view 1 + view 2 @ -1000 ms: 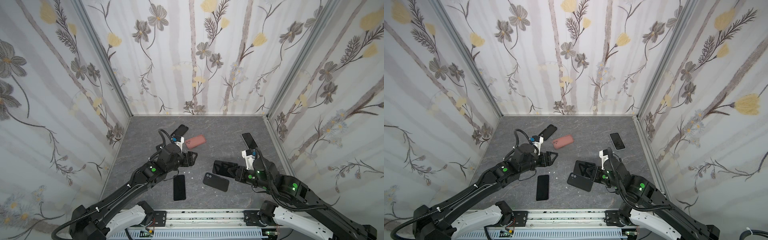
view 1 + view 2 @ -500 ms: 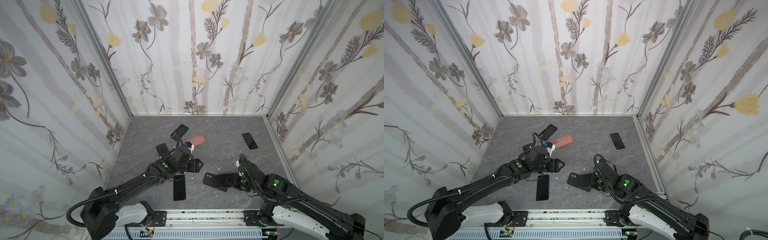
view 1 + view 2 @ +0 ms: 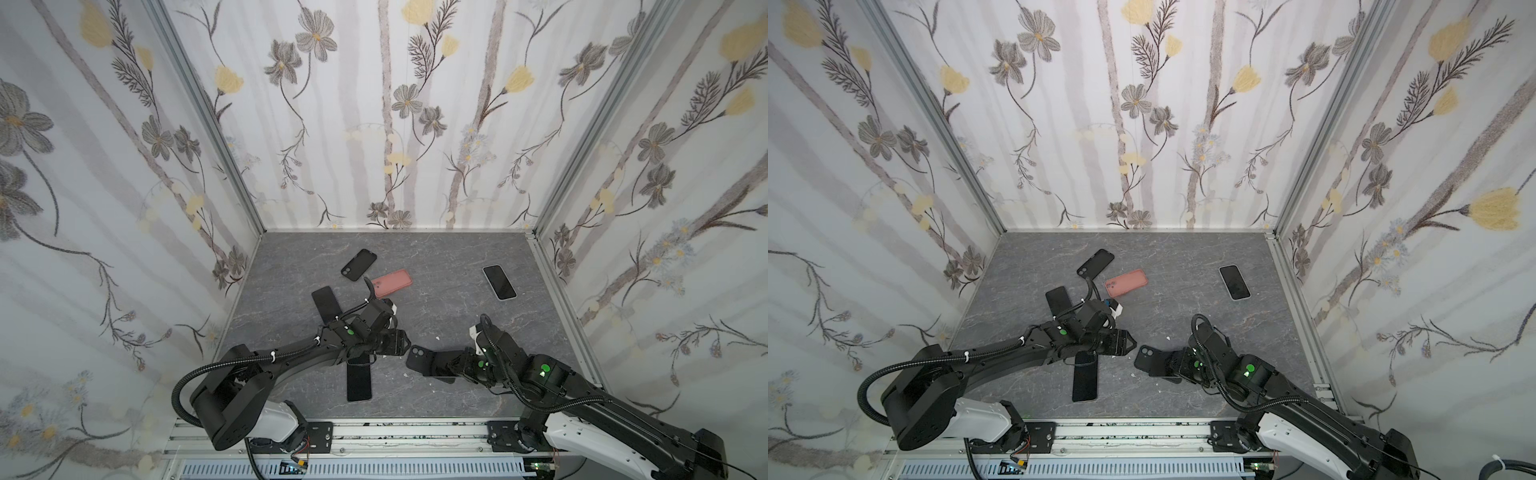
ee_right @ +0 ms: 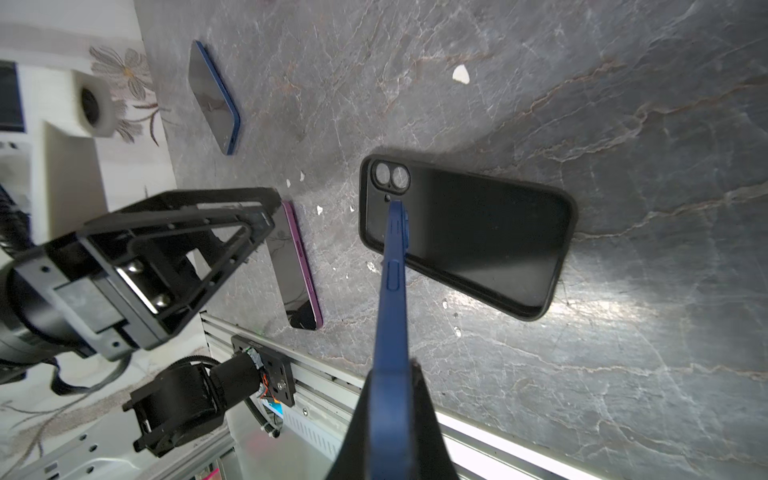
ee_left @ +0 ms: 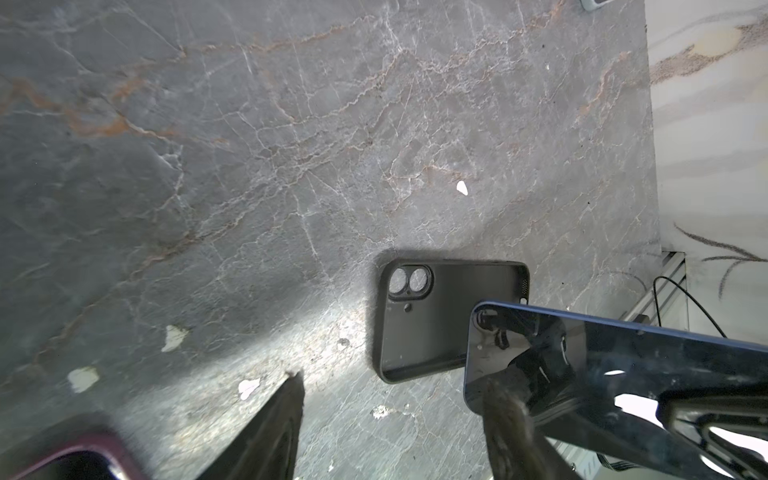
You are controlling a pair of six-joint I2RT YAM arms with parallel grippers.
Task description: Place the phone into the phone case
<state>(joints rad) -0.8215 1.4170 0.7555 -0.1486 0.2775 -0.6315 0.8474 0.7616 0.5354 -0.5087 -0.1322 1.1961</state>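
A black phone case lies open side up near the table's front; it shows too in the left wrist view and the right wrist view. My right gripper is shut on a dark blue phone, held on edge and tilted, its far end just above the case's camera end. My left gripper stands open just left of the case, nothing between its fingers.
A purple-edged phone lies partly under the left arm. Further back lie a blue-edged phone, another black case, a pink case and a white-rimmed phone. Walls close three sides.
My right arm has come down and leftward with the phone, close over the case. My left gripper has come down and slightly right, up to the case's left end, and has narrowed slightly.
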